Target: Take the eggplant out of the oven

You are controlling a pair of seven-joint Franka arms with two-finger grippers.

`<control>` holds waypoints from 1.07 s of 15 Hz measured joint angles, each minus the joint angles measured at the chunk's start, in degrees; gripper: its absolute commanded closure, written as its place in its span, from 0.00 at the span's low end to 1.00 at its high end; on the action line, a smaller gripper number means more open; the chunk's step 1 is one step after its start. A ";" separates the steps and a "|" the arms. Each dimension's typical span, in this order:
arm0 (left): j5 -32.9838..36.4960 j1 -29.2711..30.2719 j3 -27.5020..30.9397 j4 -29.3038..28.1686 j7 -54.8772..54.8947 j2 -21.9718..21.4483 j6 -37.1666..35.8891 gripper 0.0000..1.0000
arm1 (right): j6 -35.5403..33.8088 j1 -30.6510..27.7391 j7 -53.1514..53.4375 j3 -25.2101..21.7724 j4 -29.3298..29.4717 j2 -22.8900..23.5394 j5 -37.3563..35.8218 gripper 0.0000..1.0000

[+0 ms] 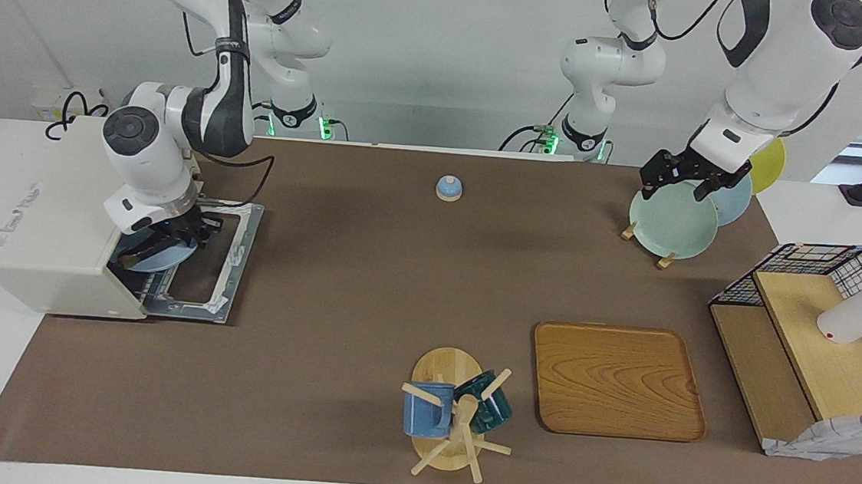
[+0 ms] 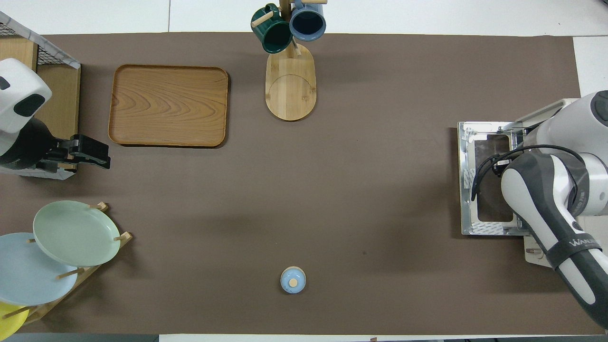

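Observation:
The off-white oven (image 1: 47, 227) stands at the right arm's end of the table, its glass door (image 1: 217, 267) folded down flat on the mat. Inside its mouth lies a light blue plate (image 1: 160, 258) with a dark slim shape on it, the eggplant (image 1: 134, 256), only partly showing. My right gripper (image 1: 169, 241) reaches down into the oven's mouth, right over the plate and the eggplant. In the overhead view the right arm covers that hand, and only the door (image 2: 484, 175) shows. My left gripper (image 1: 678, 183) waits open, up in the air by the plate rack.
A rack with a green plate (image 1: 671, 219), a blue one and a yellow one stands near the left arm's base. A wooden tray (image 1: 616, 380), a mug tree (image 1: 456, 417), a wire-and-wood shelf (image 1: 808, 333) and a small blue lidded pot (image 1: 448, 188) are also on the mat.

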 measured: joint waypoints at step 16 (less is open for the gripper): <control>0.00 0.00 0.00 0.00 0.00 0.00 0.00 0.00 | -12.33 20.94 11.04 3.33 8.22 -0.93 0.00 1.00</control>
